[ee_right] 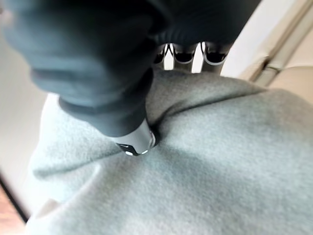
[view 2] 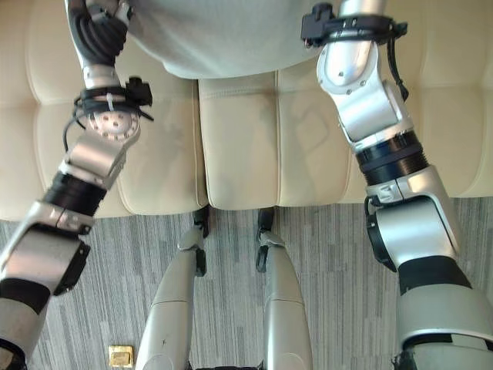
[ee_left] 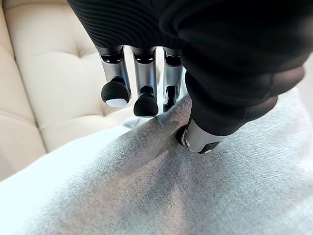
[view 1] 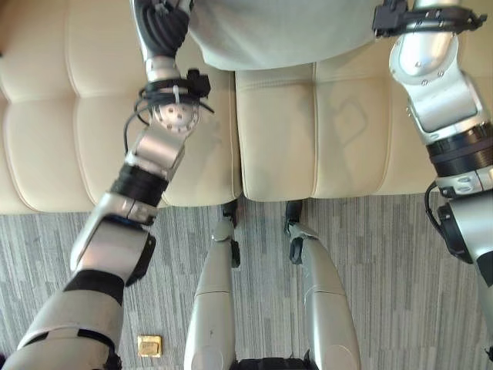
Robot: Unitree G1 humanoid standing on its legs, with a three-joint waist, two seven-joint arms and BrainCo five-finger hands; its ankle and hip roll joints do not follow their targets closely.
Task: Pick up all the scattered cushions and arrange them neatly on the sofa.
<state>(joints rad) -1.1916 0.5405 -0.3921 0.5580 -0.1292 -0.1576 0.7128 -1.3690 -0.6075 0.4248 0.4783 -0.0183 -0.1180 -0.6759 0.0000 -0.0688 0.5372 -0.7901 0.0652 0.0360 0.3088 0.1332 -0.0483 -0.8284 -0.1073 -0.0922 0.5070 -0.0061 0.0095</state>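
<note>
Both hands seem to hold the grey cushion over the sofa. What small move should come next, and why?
Probably lower the grey cushion a little onto the cream sofa and settle it over the seat. The left hand and right hand each press a thumb into the fabric at opposite edges, fingers curled behind, so it appears held above the cushions rather than resting.

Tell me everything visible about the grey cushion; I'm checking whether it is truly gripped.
The grey cushion is pale grey, soft and fuzzy like fleece, with a rounded lower edge. It sits at the back of the cream sofa, over the seam between two seat pads. The left hand pinches one side, thumb dug into the fabric, which creases around it. The right hand pinches the other side, denting it likewise.
</note>
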